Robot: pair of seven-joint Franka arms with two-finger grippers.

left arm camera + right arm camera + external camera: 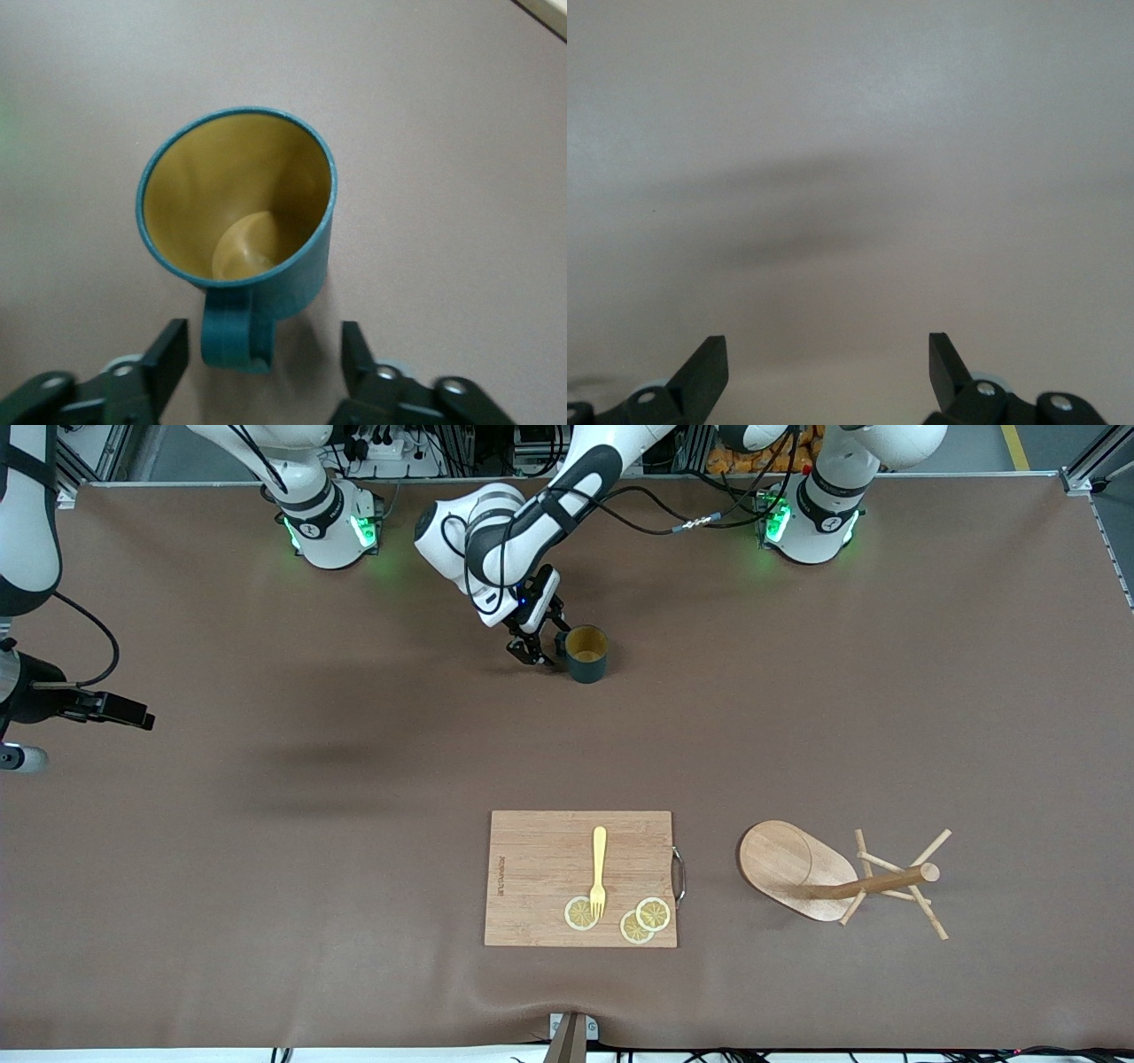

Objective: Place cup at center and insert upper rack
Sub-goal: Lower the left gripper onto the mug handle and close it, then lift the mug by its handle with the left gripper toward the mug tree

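The cup (pixel 586 654) stands upright on the brown table (pixel 266 868), well up toward the robots' bases and roughly midway along that edge, its yellowish inside showing and its loop handle (pixel 235 335) turned toward the left gripper (pixel 538 648). That gripper is down at table level right beside the cup, and from the left wrist view its two fingers (pixel 168 352) sit apart on either side of the handle with a clear gap each way, so nothing is gripped yet. To my eye it is lining up to pinch the handle. The risk from here is plain enough: the handle sits closer to one finger than the other, so a closing pinch could push it sideways and spin or tip the cup before both pads bite, and a hold on a thin loop alone may let the mug swing when lifted. The upper rack (pixel 842 879) stands upright on its base much nearer the front camera, toward the left arm's end, pegs sticking out, beside a cutting board (pixel 580 879) carrying a yellow fork (pixel 599 871) and lemon slices (pixel 620 915). The right gripper (pixel 828 372) waits over bare table at the right arm's end, fingers spread wide and empty.
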